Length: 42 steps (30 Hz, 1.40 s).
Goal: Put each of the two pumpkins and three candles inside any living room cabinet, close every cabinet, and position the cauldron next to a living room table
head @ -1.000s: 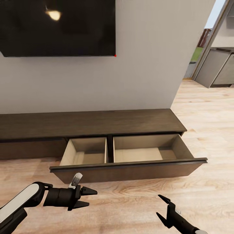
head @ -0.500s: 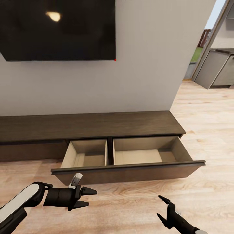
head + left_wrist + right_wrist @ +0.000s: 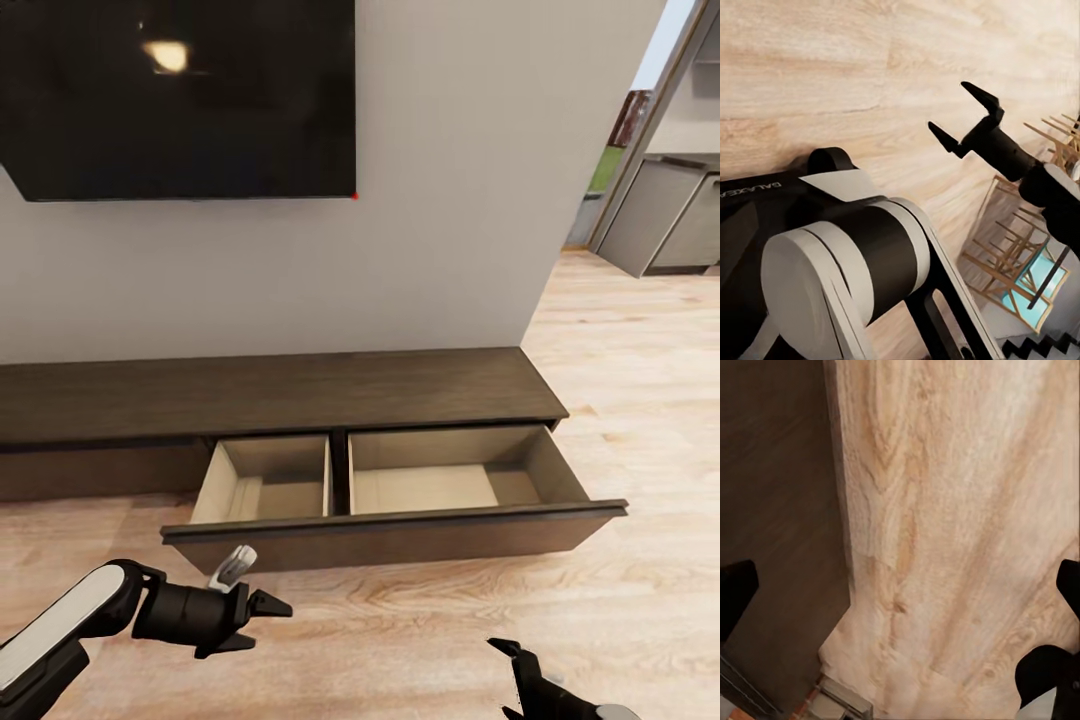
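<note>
Backed off a little from the cabinet [image 3: 300, 390] since a second ago, with both tools sunk lower in the head view. Drawer [image 3: 400, 490] pulled out on the right half, both compartments bare, no pumpkin or candle inside; left tool [image 3: 262, 622] and right tool [image 3: 513, 675] both spread and carrying nothing. Probably early: all five items to fetch, drawer to shut, cauldron to place.
</note>
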Motion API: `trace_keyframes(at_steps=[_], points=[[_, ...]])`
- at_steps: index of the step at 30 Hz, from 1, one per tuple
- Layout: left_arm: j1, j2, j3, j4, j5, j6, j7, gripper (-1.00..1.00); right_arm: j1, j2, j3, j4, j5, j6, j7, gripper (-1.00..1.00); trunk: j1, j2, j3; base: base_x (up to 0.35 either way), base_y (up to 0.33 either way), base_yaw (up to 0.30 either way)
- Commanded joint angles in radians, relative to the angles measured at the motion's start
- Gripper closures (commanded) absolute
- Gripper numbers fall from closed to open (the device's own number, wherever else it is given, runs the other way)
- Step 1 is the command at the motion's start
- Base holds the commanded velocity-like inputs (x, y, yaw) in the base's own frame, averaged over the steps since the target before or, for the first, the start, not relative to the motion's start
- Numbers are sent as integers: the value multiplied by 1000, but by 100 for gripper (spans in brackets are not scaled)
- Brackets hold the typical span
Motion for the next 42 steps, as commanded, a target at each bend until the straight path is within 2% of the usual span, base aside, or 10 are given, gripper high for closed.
trace_keyframes(at_steps=[1,8,12,16,19,21,23,27,32,42], points=[[-1,0,-1,-2,10,-1,24,-100,-1,0,9,1,6,-27,-12,-100,-4,7,3,0,0,0],[-2,-30,0,-6,7,-4,111,-100,-1,4,14,-2,112,-201,-43,-100,-31,56,24,0,0,0],[-3,-51,4,-12,7,-3,173,-100,-1,3,15,-4,148,-235,-52,-100,-46,84,37,0,0,0],[-4,-75,5,-15,7,-3,208,-100,-1,1,13,-42,240,-244,-99,-100,-62,112,50,0,0,0],[-4,-81,5,-16,7,-3,216,-100,-1,3,15,-129,317,-255,-248,-100,-73,133,59,0,0,0],[-4,-82,5,-17,-4,-3,218,-100,-1,20,24,-223,402,-302,-523,-100,-81,147,65,0,0,0],[-5,-84,6,-18,-34,-3,219,-100,-1,61,48,-297,483,-372,-710,-100,-88,161,71,0,0,0],[-5,-122,5,-18,-127,-3,220,-100,-1,104,73,-347,574,-454,-838,-100,-104,189,84,0,0,0],[-4,-157,8,-17,-290,-5,222,-100,-1,112,76,-355,589,-474,-855,-100,-123,224,100,0,0,0],[-4,-233,8,-18,-327,-8,406,-100,-1,114,80,-354,590,-463,-855,-100,-161,294,131,0,0,0]])
